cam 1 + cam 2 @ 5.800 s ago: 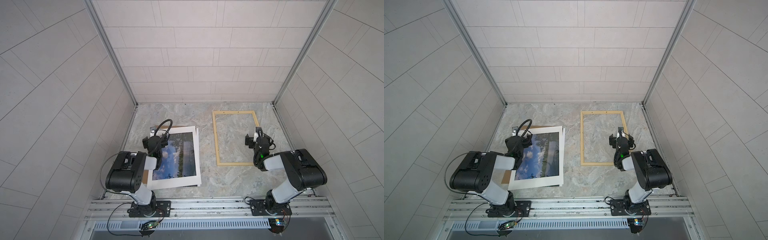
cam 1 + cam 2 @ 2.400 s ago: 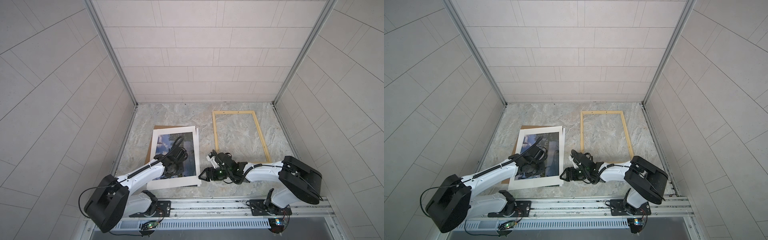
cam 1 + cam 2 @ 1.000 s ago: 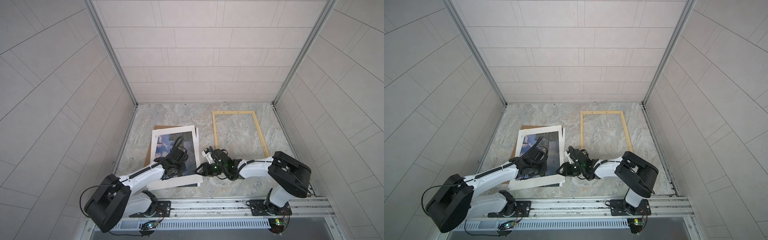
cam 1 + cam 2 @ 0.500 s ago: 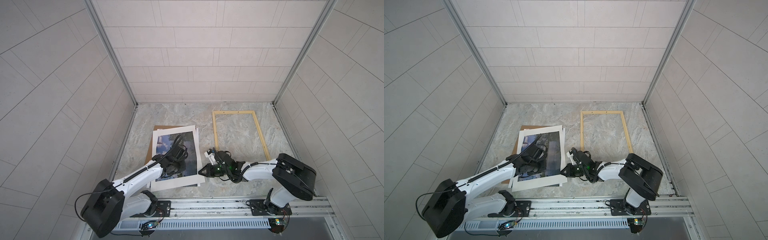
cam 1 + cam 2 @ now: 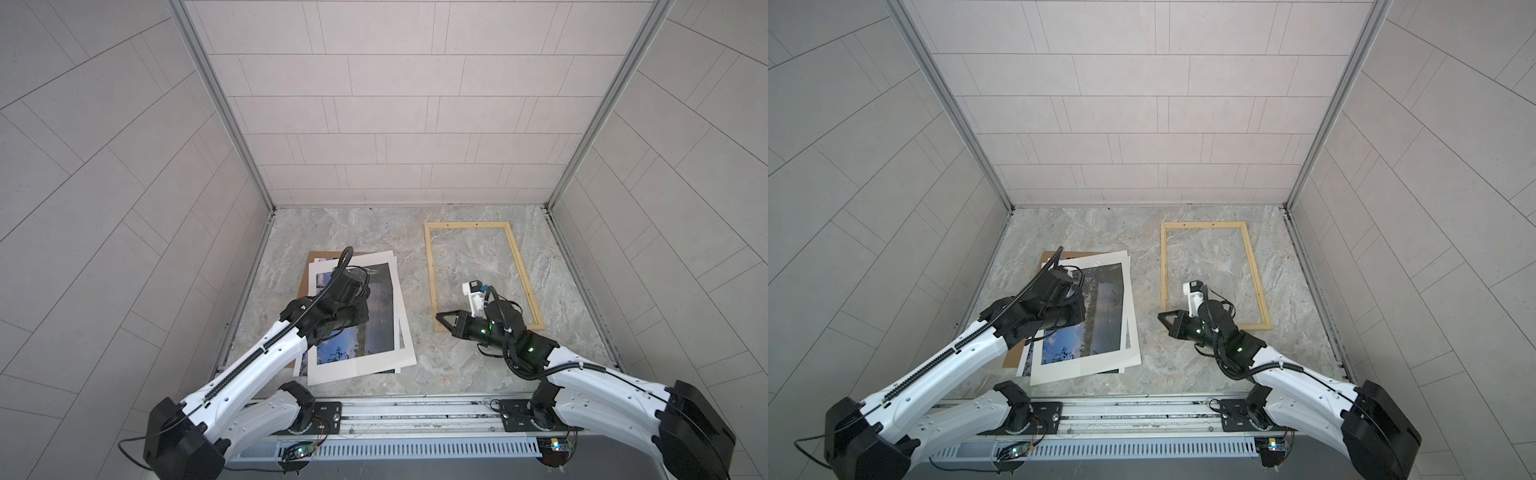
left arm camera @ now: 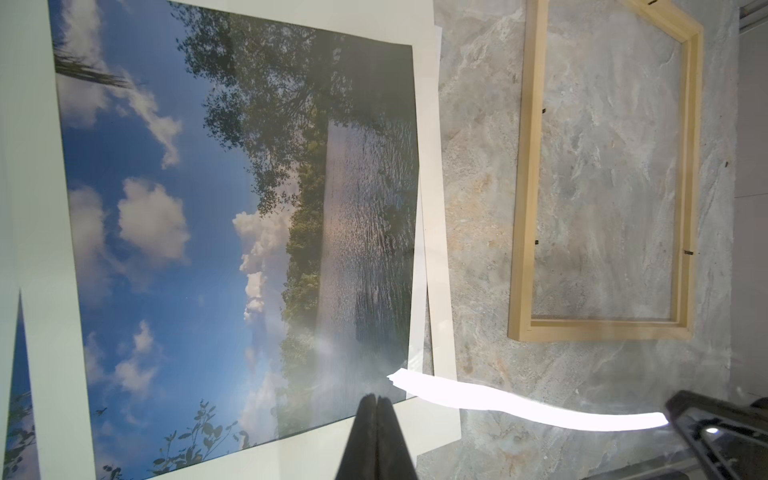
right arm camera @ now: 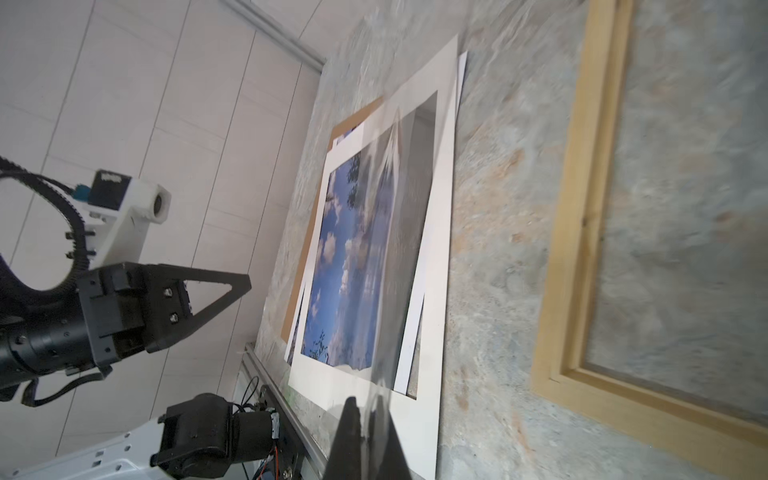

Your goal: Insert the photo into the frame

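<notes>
The photo point(image 5: 376, 316) point(image 5: 1106, 303) point(image 6: 187, 208) point(image 7: 332, 249) lies face up left of centre, under a white mat point(image 5: 361, 370). The pale wood frame point(image 5: 432, 282) point(image 5: 1164, 270) point(image 6: 524, 166) point(image 7: 582, 208) lies flat to its right with only table inside. My left gripper point(image 6: 376, 401) point(image 7: 248, 284) hovers shut and empty over the photo's near part. My right gripper point(image 5: 439, 317) point(image 5: 1160, 316) point(image 7: 365, 401) is shut on the corner of a clear sheet point(image 7: 386, 249). It sits between the photo and the frame's near left corner, and the sheet slopes up from the photo.
A brown backing board point(image 5: 304, 282) point(image 5: 1013, 353) lies under the photo and shows at its left side. Tiled walls close in the left, right and back. A metal rail point(image 5: 415, 411) with both arm bases runs along the front edge.
My right gripper has shut on the clear sheet's corner and drawn back to the right, toward the frame's near corner. The left gripper stays shut over the photo.
</notes>
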`<state>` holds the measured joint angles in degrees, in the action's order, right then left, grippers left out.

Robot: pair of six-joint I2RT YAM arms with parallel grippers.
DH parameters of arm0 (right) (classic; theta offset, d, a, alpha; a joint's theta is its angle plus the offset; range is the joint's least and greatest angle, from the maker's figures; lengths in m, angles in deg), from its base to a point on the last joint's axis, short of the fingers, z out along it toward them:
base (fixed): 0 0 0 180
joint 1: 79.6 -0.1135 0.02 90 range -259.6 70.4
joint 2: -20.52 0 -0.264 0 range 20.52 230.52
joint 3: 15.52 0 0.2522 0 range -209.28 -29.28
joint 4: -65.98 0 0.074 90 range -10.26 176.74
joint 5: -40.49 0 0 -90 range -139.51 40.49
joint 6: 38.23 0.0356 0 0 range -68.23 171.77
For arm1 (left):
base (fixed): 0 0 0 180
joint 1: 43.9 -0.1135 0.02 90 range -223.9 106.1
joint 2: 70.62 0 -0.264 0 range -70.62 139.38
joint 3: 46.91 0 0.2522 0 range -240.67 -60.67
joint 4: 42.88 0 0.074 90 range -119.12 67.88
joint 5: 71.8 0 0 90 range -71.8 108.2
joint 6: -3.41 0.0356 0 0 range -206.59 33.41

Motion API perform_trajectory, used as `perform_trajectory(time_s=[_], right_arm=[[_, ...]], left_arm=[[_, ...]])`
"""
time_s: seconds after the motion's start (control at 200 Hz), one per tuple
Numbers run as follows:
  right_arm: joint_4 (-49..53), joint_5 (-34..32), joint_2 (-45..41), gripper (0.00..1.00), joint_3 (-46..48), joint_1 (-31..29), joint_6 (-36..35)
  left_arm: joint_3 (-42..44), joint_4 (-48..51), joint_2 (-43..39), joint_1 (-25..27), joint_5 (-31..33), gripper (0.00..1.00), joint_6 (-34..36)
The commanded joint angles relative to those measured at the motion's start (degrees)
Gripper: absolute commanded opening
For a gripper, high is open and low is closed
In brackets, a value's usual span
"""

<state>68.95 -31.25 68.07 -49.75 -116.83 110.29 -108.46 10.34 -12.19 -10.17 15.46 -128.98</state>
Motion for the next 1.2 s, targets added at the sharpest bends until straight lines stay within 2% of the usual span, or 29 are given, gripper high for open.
perform_trajectory(time_s=[0.0,0.12,0.18,0.235,0.355,0.46,0.776,0.991,1.041,1.111,1.191], right_arm=[[15.6,3.6,-6.4,0.0,-4.1,7.7,-4.1],[22.4,15.7,-7.1,0.0,-3.6,21.2,-5.5],[24.0,18.6,-6.9,0.0,-2.4,25.5,-6.5],[27.0,18.2,-6.2,0.0,-2.2,27.4,-8.9],[28.9,15.3,-5.3,0.0,-0.1,29.3,-10.3],[29.0,13.6,-5.8,0.0,1.7,31.3,-10.3],[28.1,16.6,-6.1,0.0,3.9,44.2,-9.3],[23.0,22.9,-2.3,0.0,4.4,44.3,-8.1],[24.7,23.3,-2.1,0.0,3.6,44.3,-10.3],[31.8,20.6,-2.0,0.0,0.7,44.0,-16.6],[37.1,18.0,-1.8,0.24,-1.1,43.9,-21.3]], left_arm=[[-1.5,0.2,1.5,-0.7,-3.8,0.05,3.3],[-0.5,-3.4,3.9,-1.0,-9.0,0.06,3.6],[-0.1,-4.7,5.2,-1.2,-12.2,0.08,3.4],[0.6,-6.4,6.6,-1.2,-15.5,0.11,3.4],[5.3,-14.3,9.3,-1.2,-22.0,0.28,1.2],[11.1,-24.7,10.6,-0.8,-26.2,0.4,-5.5],[18.5,-34.5,11.8,1.4,-25.3,0.52,-11.1],[19.8,-35.5,12.8,3.3,-23.1,0.54,-12.9],[20.0,-35.4,13.0,3.4,-22.6,0.54,-12.9],[19.9,-35.0,13.3,3.5,-21.9,0.54,-12.8],[19.4,-35.0,14.2,3.7,-21.5,0.54,-12.7]])
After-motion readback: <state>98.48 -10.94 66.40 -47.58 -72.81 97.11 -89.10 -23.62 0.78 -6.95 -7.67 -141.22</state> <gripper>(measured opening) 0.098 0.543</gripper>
